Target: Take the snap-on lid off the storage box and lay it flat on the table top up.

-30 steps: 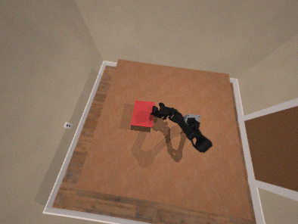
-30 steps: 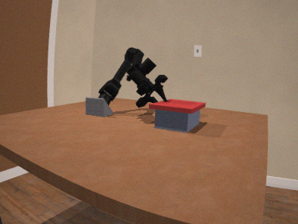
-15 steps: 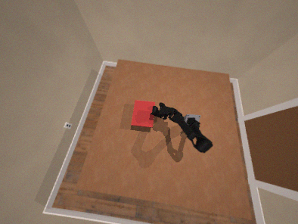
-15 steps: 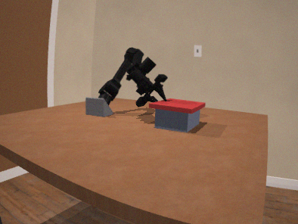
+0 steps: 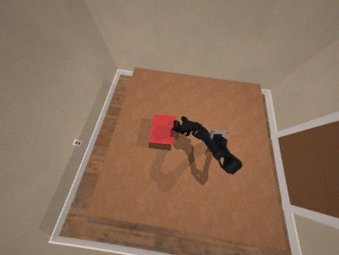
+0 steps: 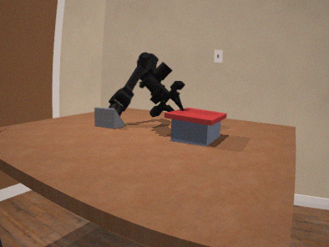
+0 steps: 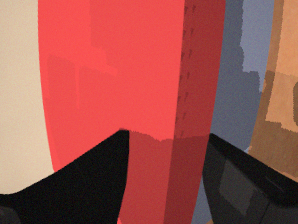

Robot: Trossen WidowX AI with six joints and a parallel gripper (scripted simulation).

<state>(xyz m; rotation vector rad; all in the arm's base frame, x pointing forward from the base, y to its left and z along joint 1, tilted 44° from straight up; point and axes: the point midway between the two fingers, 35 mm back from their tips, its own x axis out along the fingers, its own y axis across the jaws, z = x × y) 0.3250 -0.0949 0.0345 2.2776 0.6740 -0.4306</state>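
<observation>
arm: rises from its base, elbow high, forearm sloping down | tool (image 6: 180,108): tilted downward, closed on the lid (image 6: 196,115) edge | fingers: one either side of the lid rim

We see beige walls (image 6: 259,104), a white wall plate (image 6: 218,56), perhaps a switch, wood-plank floor (image 6: 37,225), white baseboard (image 6: 311,201), and a brown table (image 6: 146,175).
</observation>
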